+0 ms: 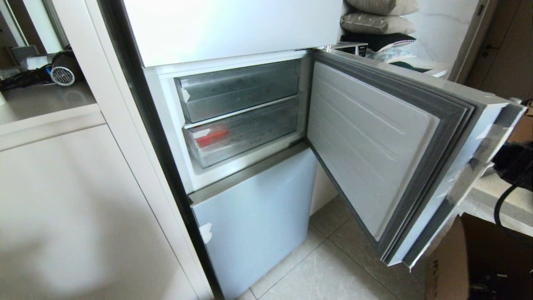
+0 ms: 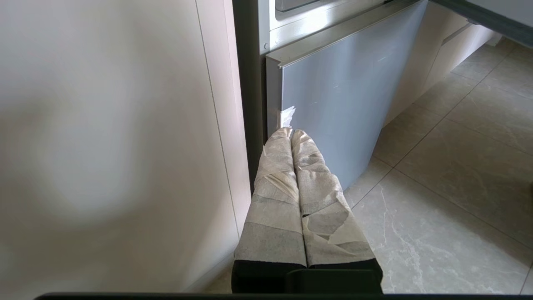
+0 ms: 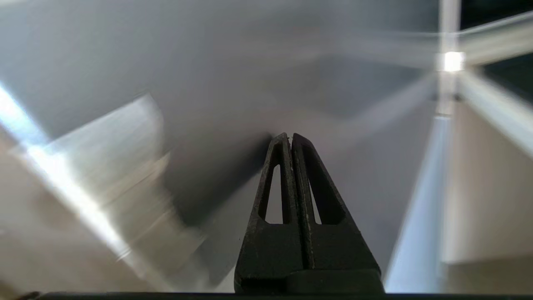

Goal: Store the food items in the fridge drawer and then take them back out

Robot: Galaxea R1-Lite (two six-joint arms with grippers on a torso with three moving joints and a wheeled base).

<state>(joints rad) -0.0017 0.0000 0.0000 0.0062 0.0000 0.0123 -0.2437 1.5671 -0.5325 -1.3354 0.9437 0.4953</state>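
Note:
The fridge's middle door point(image 1: 374, 141) hangs wide open to the right. Inside, two clear frosted drawers are stacked, both pushed in. The lower fridge drawer point(image 1: 245, 137) has a red food item point(image 1: 212, 136) showing through its front at the left. Black parts of my right arm point(image 1: 514, 164) show beyond the door's outer edge. My right gripper point(image 3: 290, 135) is shut and empty, its tips close to a plain grey surface. Parked low beside the bottom fridge door point(image 2: 341, 96), my left gripper point(image 2: 290, 131) has its taped fingers pressed together on nothing.
A tall pale cupboard panel point(image 1: 83, 208) stands left of the fridge. Below the open door are the tiled floor point(image 1: 333, 271) and a cardboard box point(image 1: 454, 266). Cushions point(image 1: 379, 16) are piled behind the fridge. A counter point(image 1: 46, 100) at far left carries small appliances.

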